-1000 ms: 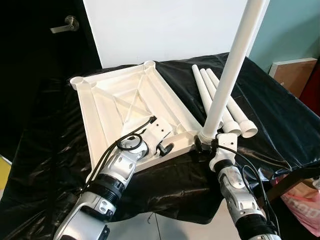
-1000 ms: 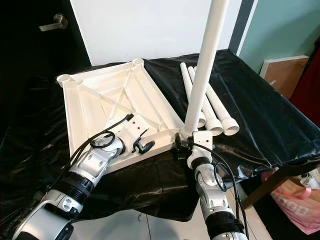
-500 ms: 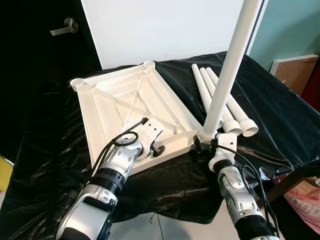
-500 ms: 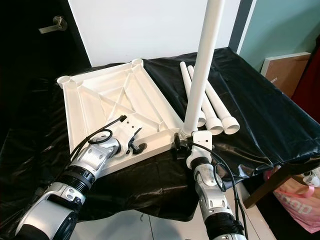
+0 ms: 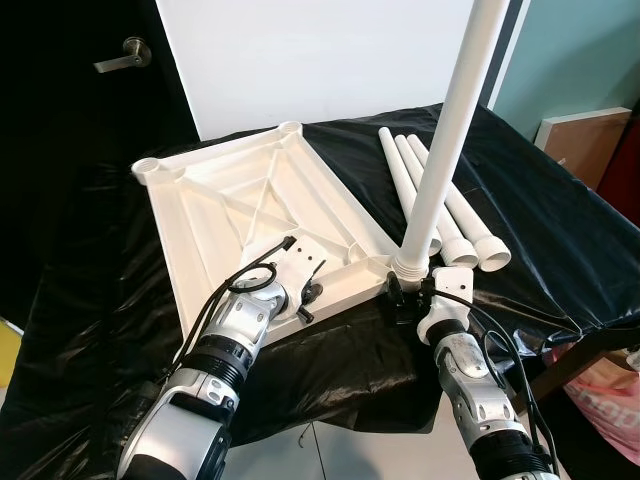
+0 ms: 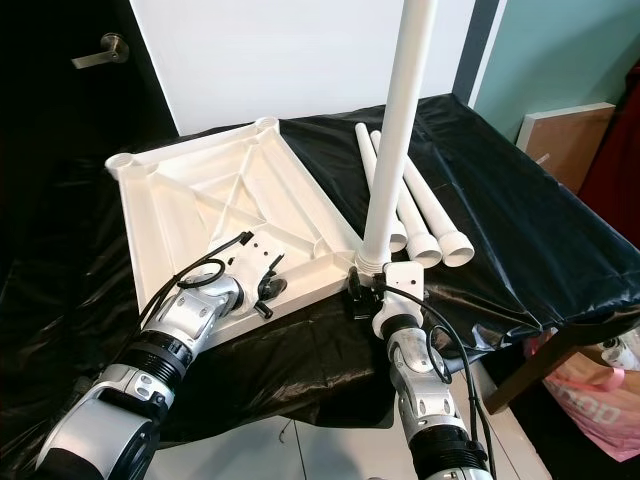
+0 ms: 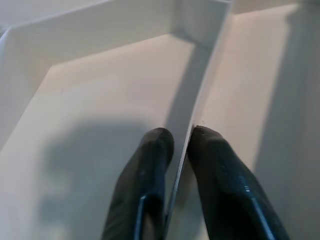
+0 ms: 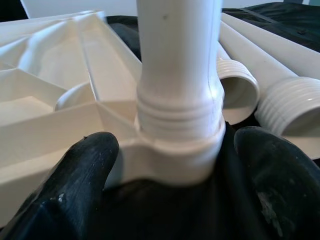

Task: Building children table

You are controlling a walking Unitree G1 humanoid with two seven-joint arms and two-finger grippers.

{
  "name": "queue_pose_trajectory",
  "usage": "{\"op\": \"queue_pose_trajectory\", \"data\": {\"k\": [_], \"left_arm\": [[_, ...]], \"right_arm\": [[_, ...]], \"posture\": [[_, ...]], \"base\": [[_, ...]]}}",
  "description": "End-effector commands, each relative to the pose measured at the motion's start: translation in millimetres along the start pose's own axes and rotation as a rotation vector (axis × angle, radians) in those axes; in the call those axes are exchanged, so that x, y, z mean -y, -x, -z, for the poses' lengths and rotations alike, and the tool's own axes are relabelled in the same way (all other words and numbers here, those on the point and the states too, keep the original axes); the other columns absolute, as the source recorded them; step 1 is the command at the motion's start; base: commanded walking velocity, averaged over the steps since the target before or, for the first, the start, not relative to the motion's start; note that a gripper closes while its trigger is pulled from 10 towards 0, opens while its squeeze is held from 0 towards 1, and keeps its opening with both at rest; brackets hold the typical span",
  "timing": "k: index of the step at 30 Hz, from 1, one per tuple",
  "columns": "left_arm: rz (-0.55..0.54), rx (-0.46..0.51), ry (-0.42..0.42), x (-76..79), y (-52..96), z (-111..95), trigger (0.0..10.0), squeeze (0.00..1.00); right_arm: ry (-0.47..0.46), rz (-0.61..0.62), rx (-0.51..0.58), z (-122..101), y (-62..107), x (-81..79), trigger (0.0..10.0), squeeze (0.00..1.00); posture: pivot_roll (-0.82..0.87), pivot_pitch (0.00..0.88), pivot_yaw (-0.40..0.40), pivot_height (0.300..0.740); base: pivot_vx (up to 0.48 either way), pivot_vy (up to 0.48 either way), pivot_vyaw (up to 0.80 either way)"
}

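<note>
White plastic tabletop (image 5: 240, 205): lies upside down on the bench, smooth and glossy, a rectangle with a raised rim, thin stiffening ribs that cross in the middle, and a round socket at each visible corner.
Upright leg (image 5: 447, 137): a smooth white tube standing in the tabletop's near corner socket, just ahead of the right arm's fingers; ridged thread rings circle its base where it meets the socket collar.
Spare legs (image 5: 450, 205): three more white tubes lying side by side on the bench beyond the upright one, their open, threaded ends toward the robot.
Bench (image 5: 560, 225): draped in crinkled, shiny black plastic sheet that hangs over the near edge.
Left gripper (image 5: 307, 295): at the tabletop's near edge, well to the side of the upright leg.
Left fingers (image 7: 150, 165): matt black, rounded at the tips, pinching one thin white rib of the tabletop, one on each side of it.
Right gripper (image 5: 410, 293): low at the corner socket.
Right fingers (image 8: 85, 165): black and rubbery, spread wide, one on each side of the socket collar and leg base, not touching the tube.
Behind: a white panel (image 5: 320, 55) and a dark door with a metal lever handle (image 5: 120, 55).
</note>
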State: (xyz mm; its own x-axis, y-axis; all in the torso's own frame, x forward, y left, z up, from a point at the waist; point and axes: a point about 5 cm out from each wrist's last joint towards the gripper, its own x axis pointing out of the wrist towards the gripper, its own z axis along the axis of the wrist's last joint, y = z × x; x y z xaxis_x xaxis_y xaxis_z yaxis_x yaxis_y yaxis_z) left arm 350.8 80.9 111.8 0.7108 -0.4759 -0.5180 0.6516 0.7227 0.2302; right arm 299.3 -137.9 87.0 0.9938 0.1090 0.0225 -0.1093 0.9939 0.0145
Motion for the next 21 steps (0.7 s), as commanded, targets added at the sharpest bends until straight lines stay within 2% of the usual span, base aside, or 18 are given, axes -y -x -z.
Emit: {"op": "queue_pose_trajectory", "data": {"k": [1,14,18,19,20,21], "left_arm": [[-0.297,-0.020,0.021,-21.9,5.8,6.7,0.0,0.00],[-0.357,-0.017,0.058,-30.6,10.9,11.1,0.0,0.00],[-0.349,0.000,0.046,-27.2,9.1,7.7,0.0,0.00],[-0.323,0.004,0.032,-22.2,6.4,4.5,1.0,0.00],[-0.323,0.004,0.032,-22.2,6.4,4.5,1.0,0.00],[-0.301,0.008,0.025,-19.1,5.0,2.9,10.0,0.00]], "right_arm": [[-0.007,-0.002,-0.006,-0.3,0.0,-1.9,10.0,0.00],[-0.004,-0.002,-0.011,-1.6,-2.2,-0.6,10.0,0.00],[-0.006,-0.003,-0.010,-2.8,-4.4,-0.6,10.0,0.00],[-0.006,-0.006,-0.011,-3.3,-5.5,-1.2,10.0,0.00],[-0.006,-0.006,-0.011,-3.3,-5.5,-1.2,10.0,0.00],[-0.006,-0.007,-0.010,-3.5,-6.0,-1.4,10.0,0.00]], "posture": [[-0.19,0.000,0.044,0.740],[-0.19,0.000,0.032,0.740],[-0.18,0.003,0.028,0.740],[-0.18,0.006,0.027,0.740],[-0.18,0.006,0.027,0.740],[-0.18,0.008,0.025,0.740]], "base": [[0.000,0.000,0.00],[0.000,0.000,0.00],[0.000,0.000,0.00],[0.000,0.000,0.00],[0.000,0.000,0.00],[0.000,0.000,0.00]]}}
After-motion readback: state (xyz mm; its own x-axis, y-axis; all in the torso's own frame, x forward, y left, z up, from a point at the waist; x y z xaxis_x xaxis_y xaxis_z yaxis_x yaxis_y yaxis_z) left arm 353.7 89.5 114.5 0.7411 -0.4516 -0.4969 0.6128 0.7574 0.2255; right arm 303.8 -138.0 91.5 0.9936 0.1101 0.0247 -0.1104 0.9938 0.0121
